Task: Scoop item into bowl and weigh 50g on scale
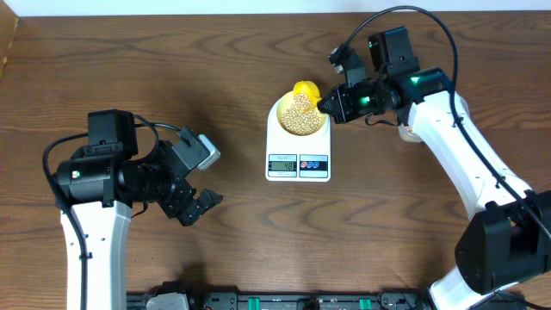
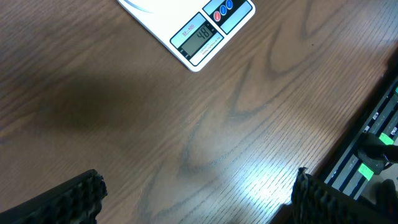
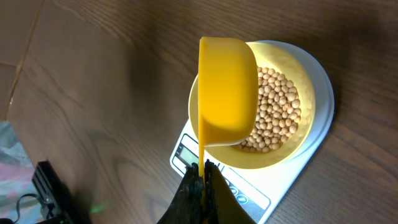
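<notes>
Right pincer (image 3: 203,168) clamped on scoop (image 3: 227,93) handle; scoop hangs tipped over bowl (image 3: 306,84) directly ahead of it. Left pincer (image 2: 196,196) apart, well away.

Overhead, scoop (image 3: 227,87) covers only the bowl's upper right edge; bare table (image 1: 172,69) flanks the scale (image 1: 298,165).

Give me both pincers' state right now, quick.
Left pincer: open, holding nothing.
Right pincer: shut on the yellow measuring scoop by its handle, scoop tipped over the bowl.
</notes>
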Controlling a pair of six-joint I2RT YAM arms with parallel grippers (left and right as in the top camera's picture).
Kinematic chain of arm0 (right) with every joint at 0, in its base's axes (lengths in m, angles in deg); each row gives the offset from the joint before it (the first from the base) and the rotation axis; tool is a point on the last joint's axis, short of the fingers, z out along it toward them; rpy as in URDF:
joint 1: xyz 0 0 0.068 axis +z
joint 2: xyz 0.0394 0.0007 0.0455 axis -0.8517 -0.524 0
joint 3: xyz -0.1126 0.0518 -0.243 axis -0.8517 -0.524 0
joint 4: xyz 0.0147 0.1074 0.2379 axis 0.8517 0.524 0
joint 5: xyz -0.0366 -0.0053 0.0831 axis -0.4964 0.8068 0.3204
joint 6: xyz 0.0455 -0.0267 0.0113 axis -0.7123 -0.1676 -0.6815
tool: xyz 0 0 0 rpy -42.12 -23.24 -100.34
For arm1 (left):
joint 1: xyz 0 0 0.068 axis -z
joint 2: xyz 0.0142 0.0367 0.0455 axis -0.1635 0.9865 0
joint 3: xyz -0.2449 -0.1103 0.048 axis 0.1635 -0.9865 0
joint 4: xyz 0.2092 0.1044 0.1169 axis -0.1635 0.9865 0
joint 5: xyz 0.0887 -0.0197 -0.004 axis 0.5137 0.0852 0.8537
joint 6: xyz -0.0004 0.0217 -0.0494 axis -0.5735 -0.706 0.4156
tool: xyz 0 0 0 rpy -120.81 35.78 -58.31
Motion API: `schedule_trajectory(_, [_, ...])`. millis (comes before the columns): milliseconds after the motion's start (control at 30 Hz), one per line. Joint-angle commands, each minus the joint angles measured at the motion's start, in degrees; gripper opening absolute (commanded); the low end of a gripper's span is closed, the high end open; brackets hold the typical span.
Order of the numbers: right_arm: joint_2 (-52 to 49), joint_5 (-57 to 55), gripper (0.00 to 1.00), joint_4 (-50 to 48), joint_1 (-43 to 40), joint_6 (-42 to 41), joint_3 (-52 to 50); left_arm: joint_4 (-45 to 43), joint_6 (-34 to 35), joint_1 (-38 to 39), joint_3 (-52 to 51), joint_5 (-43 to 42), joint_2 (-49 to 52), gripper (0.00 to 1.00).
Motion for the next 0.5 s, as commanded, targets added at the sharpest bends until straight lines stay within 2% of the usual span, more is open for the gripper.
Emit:
schedule_trajectory(0, [0.2, 2.0, 0.01, 0.1, -0.7, -0.8, 1.4, 0.0, -1.4, -0.2, -0.5, 0.1, 0.1, 0.98])
schedule_trajectory(100, [0.2, 1.5, 0.01, 0.3, -0.8, 0.6, 1.4, 0.0, -1.4, -0.2, -0.5, 0.1, 0.1, 0.98])
schedule_trajectory(267, [0.2, -7.1, 0.01, 1.8, -0.2, 2.4, 1.4, 0.0, -1.4, -0.2, -0.5, 0.1, 0.1, 0.98])
schedule_trajectory(467, [0.2, -7.0, 0.01, 1.7, 0.2, 3.3, 1.4, 0.0, -1.4, -0.2, -0.5, 0.1, 0.1, 0.98])
